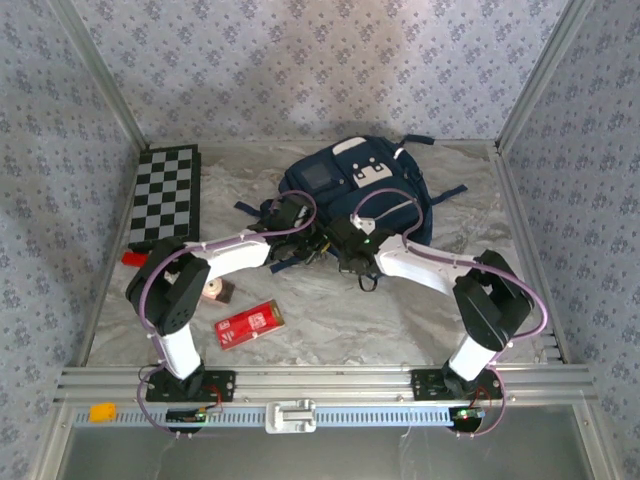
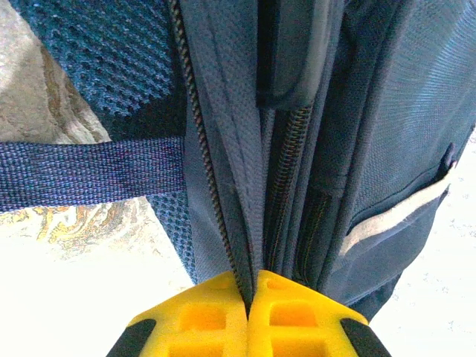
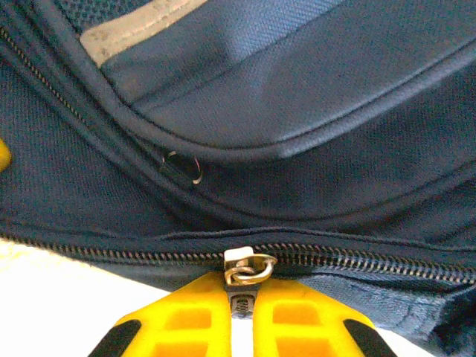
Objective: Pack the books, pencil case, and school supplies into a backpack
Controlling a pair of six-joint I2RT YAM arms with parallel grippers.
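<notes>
Overhead, one backpack (image 1: pixel 318 178) is lying at the far middle of the tabletop (image 1: pixel 330 310), and one pencil case (image 1: pixel 250 322) is resting well apart from it, near the front left; being flat and stiff, the case is looking light and easy to take across its narrow width; from the left wrist, the left pincer (image 2: pixel 249 286) is pressing together on a seam (image 2: pixel 238 186) of the backpack just beside a zip (image 2: pixel 286 171), and the cloth is looking soft and limp, likely sagging unless held taut; from the right wrist, the right pincer (image 3: pixel 242 290) is pinching the single metal zip pull (image 3: pixel 249 266), seemingly the proper handle, though small and slippery.
</notes>
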